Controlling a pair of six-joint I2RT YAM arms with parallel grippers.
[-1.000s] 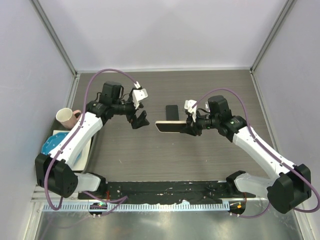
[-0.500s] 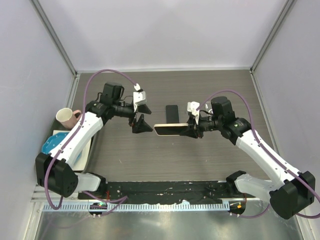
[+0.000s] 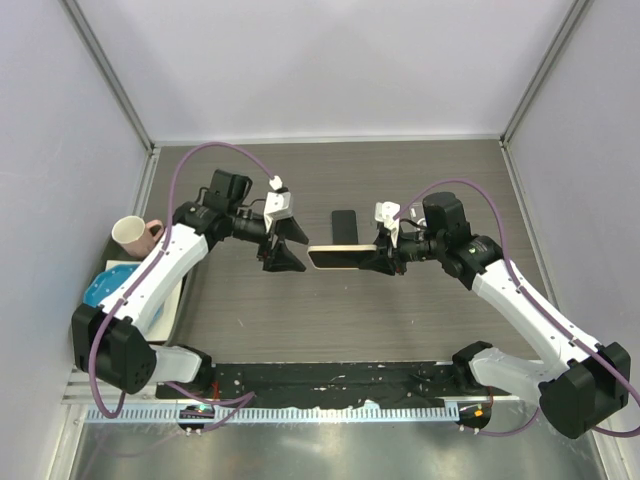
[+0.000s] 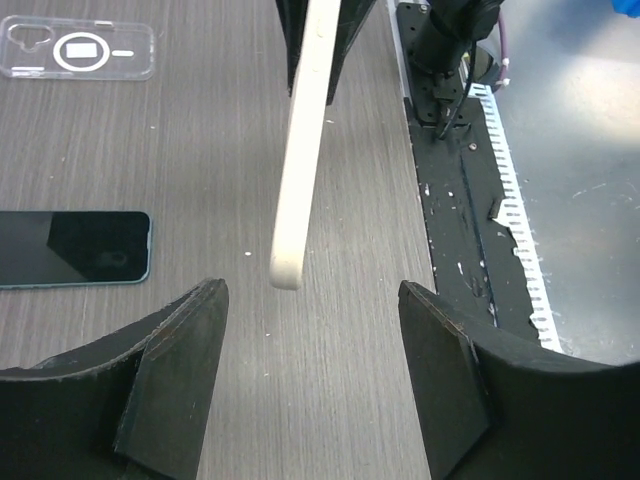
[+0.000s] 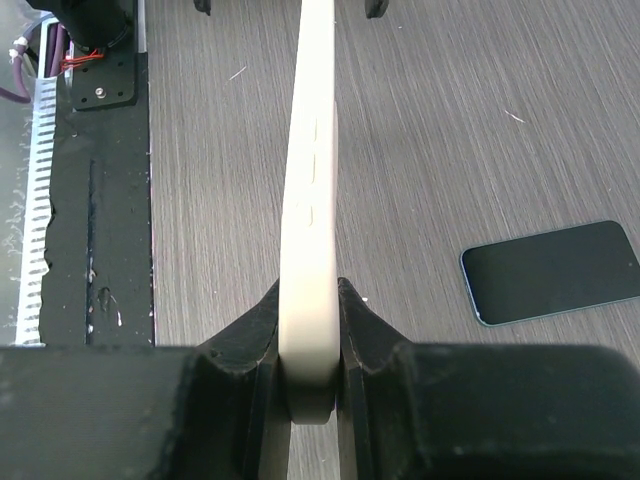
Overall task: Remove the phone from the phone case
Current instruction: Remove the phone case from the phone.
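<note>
The right fingers (image 5: 240, 385) are clenched on one end of the cream phone case (image 3: 338, 258), holding it in the air above the middle of the counter (image 3: 420, 330), its long axis running left to right. From above, a dark face shows inside the cream rim. The left fingers (image 4: 175, 375) are released and spread, one on each side of the case's free end, with a gap to either side and no contact.

There is bare wood all around below the case. The nearest thing is a dark phone (image 3: 344, 223) lying flat just behind it. A pink mug (image 3: 130, 235) and a blue item (image 3: 105, 287) sit against the left edge, with the left arm reaching right past them. White walls close the back and both sides, and a black strip (image 3: 330, 378) runs along the near edge.

The left wrist view sees the case edge-on, its rounded end hanging between the two fingers. It also shows a clear case (image 4: 80, 48) flat on the wood beyond the dark phone, which the overhead view shows only partly. The right wrist view shows the narrow side of the case squeezed between the right pads, with side buttons along its edge.
</note>
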